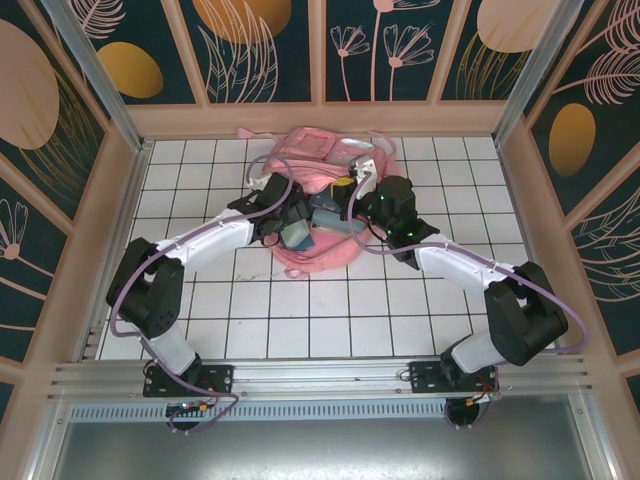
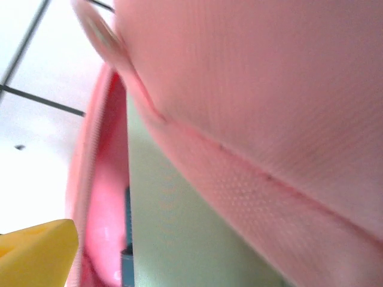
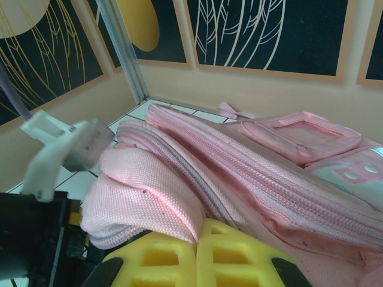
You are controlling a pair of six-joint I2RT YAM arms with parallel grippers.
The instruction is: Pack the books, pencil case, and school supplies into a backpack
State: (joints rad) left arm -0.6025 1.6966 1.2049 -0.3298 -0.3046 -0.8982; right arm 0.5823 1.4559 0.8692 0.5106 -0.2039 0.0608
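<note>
The pink backpack (image 1: 312, 158) lies at the back middle of the tiled table, with both arms meeting over its near end. My right gripper (image 3: 197, 232) is shut, its yellow fingers pinching a fold of the backpack's (image 3: 269, 173) pink fabric and holding it up. My left gripper (image 1: 289, 224) is at the bag's mouth and stands open. One yellow finger (image 2: 36, 254) shows at the lower left. In front of it a pale green flat book (image 2: 179, 227) lies inside the backpack (image 2: 269, 107), under the pink flap. A thin teal edge (image 2: 127, 263) sits beside it. The pencil case is in the open bag, between the arms.
A grey-teal case lies inside the open bag between the arms. The left arm's white and black wrist parts (image 3: 57, 149) are close to the right gripper. Cage walls ring the white tiled table (image 1: 330, 310), with open tiles in front of the bag.
</note>
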